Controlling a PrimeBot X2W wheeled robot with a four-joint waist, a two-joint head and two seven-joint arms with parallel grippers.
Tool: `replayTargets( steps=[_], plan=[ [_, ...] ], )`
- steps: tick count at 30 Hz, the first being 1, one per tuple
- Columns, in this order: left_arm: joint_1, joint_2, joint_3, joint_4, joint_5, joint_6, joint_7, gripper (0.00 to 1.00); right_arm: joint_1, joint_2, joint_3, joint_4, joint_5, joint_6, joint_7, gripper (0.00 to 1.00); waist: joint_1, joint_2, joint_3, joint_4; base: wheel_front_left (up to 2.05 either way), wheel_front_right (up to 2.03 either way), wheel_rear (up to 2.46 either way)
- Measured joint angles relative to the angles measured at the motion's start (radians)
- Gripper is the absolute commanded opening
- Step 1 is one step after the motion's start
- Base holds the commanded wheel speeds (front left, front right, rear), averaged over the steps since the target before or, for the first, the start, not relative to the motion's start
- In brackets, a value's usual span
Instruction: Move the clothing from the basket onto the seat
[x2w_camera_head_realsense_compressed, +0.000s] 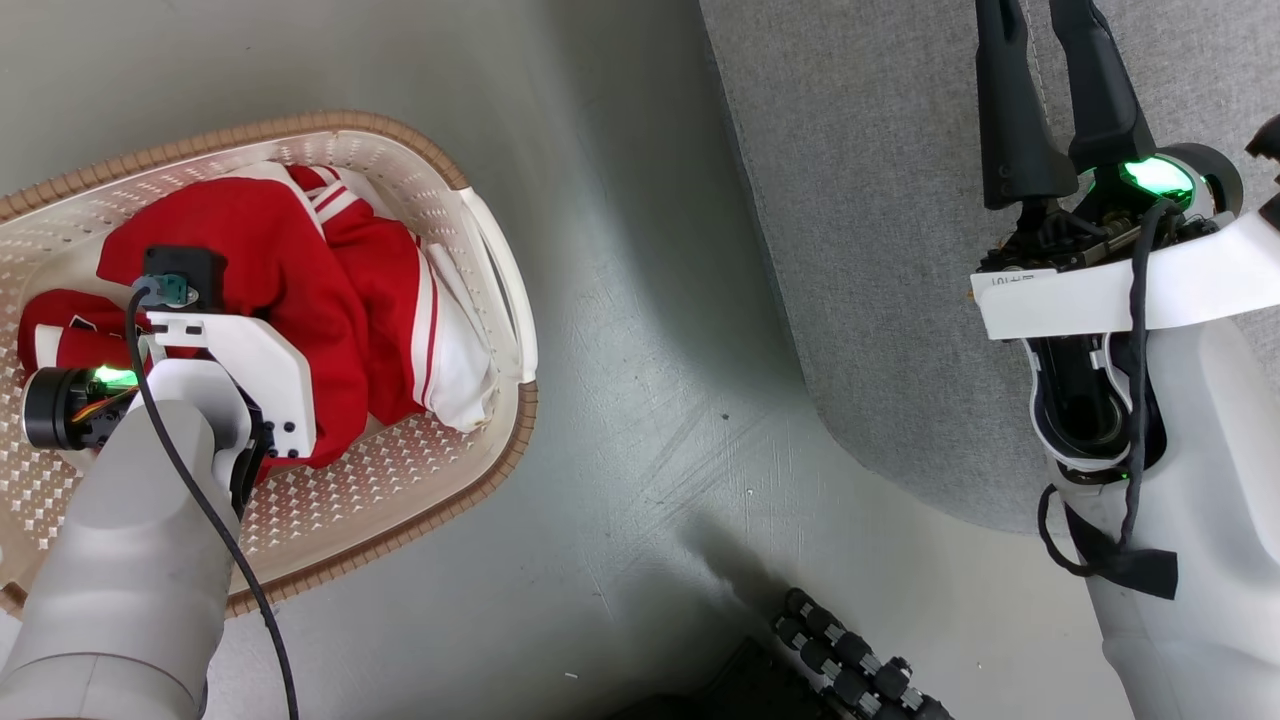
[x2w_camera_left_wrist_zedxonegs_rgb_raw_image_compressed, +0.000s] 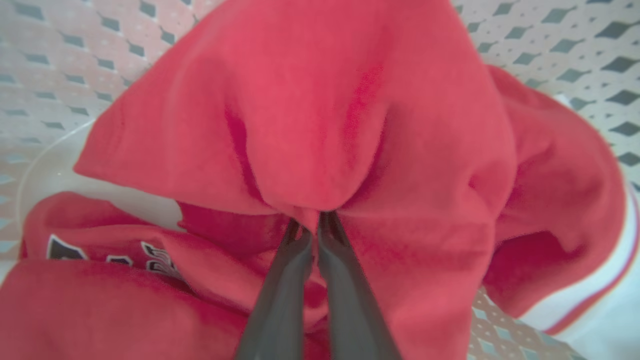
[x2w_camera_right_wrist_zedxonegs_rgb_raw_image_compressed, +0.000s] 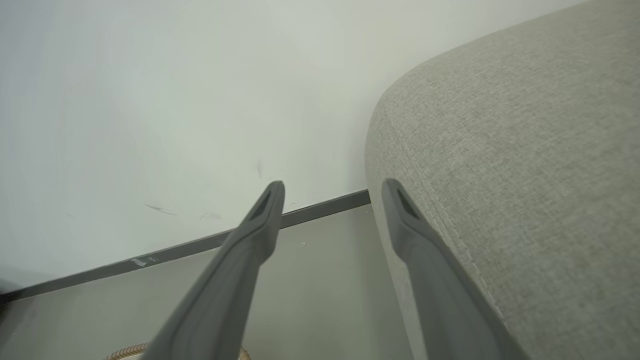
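- Pinching a fold of the soft bright red fabric clothing (x2w_camera_left_wrist_zedxonegs_rgb_raw_image_compressed: 320, 125), the left claw (x2w_camera_left_wrist_zedxonegs_rgb_raw_image_compressed: 315, 222) has its dark fingers pressed together.
- Clothing lies bunched inside the cream-white perforated plastic basket (x2w_camera_head_realsense_compressed: 380, 125) with its brown woven-look rim.
- Right claw (x2w_camera_right_wrist_zedxonegs_rgb_raw_image_compressed: 334, 187) is spread apart and empty, at the rounded corner of the grey-green fabric seat (x2w_camera_right_wrist_zedxonegs_rgb_raw_image_compressed: 525, 150).

Dark white-edged lettering (x2w_camera_left_wrist_zedxonegs_rgb_raw_image_compressed: 62, 247) on the clothing (x2w_camera_left_wrist_zedxonegs_rgb_raw_image_compressed: 320, 125) (half hidden in folds) is too blurred to read.
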Motion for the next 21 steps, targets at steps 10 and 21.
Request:
replayTargets(
  steps=[10, 21],
  plan=[
    [-0.016, -0.004, -0.025, -0.002, 0.002, -0.029, -0.048, 0.00, -0.001, 0.000, -0.001, 0.015, 0.000, 0.000, 0.000, 1.00, 0.0000, 0.0000, -0.018, 0.009, 0.00, 0.00, 0.00],
    [-0.015, -0.012, -0.052, -0.012, 0.010, -0.069, -0.134, 0.00, -0.029, 0.000, -0.016, 0.026, 0.000, 0.000, 0.000, 1.00, 0.0000, 0.0000, -0.058, 0.030, 0.00, 0.00, 0.00]
  ],
)
